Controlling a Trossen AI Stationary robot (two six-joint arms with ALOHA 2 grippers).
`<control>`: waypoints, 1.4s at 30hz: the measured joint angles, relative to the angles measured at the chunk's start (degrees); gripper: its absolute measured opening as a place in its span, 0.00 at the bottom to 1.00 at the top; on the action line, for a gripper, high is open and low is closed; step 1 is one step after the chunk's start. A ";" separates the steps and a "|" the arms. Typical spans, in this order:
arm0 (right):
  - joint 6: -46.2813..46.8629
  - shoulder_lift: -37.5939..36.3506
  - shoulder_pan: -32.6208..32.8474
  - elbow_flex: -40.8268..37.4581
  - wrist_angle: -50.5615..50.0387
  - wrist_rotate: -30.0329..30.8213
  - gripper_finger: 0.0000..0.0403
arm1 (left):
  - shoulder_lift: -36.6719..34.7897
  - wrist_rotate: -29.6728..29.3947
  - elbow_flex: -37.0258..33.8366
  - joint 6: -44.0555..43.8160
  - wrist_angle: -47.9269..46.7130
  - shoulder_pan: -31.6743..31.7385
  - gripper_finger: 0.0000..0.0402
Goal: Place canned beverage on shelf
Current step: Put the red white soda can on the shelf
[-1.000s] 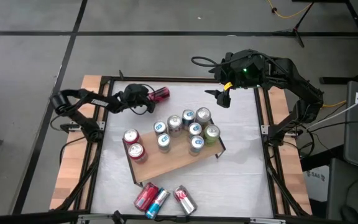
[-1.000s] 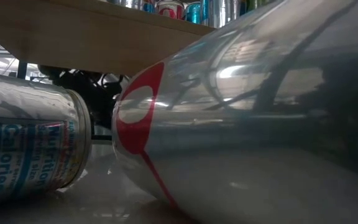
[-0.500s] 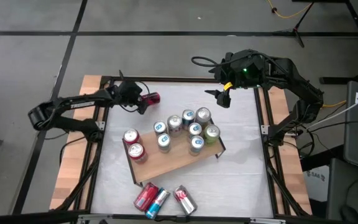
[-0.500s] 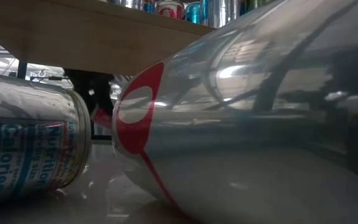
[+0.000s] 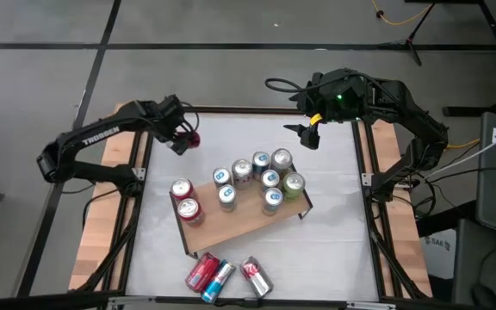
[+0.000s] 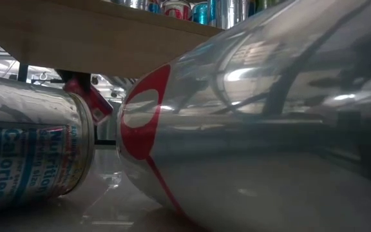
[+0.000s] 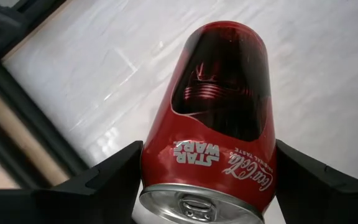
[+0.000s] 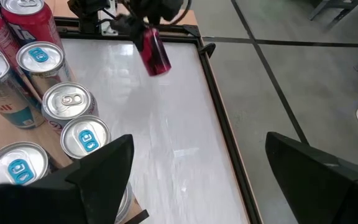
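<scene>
A red cola can (image 7: pixel 219 106) is in my left gripper (image 5: pixel 183 138), above the white table's far left part. The right wrist view shows this can (image 8: pixel 155 51) in the air, and the low view catches it (image 6: pixel 87 98) beyond the near cans. The shelf (image 5: pixel 231 228), a light wooden board on thin black legs, stands mid-table and carries several upright cans (image 5: pixel 261 181). My right gripper (image 5: pixel 308 133) waits open above the far right of the table, touching nothing. My left gripper pinches the red can's side wall just below its lid end (image 7: pixel 166 158) between its two fingers (image 7: pixel 114 177). The fingers slant steeply down from above and lie along the can. The can hangs below them, lid end up, tilted, clear of the table.
Three cans (image 5: pixel 222 275) lie on their sides by the table's near edge; two of them, one silver and red (image 6: pixel 250 129) and one with blue print (image 6: pixel 24 154), fill the low view. Bare white tabletop (image 5: pixel 334 241) lies right of the shelf and at the far middle.
My left gripper has risen and gone toward the table's left edge, tipping from a moderate slant to steeply downward. The red can, which lay on its side on the far part of the table, is lifted clear and now hangs lid end up below the fingers.
</scene>
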 joint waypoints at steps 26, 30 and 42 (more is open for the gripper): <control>-0.17 1.73 -0.01 0.04 -0.19 0.00 0.88 | -0.22 10.21 13.94 -13.65 -26.40 -0.04 0.71; -0.67 1.86 0.01 0.03 -0.21 0.00 0.88 | -0.22 12.11 13.94 -16.57 -26.19 -0.02 0.71; -0.87 1.86 0.00 0.02 -0.23 0.04 0.88 | -0.11 10.79 13.94 -23.91 -26.20 0.00 0.71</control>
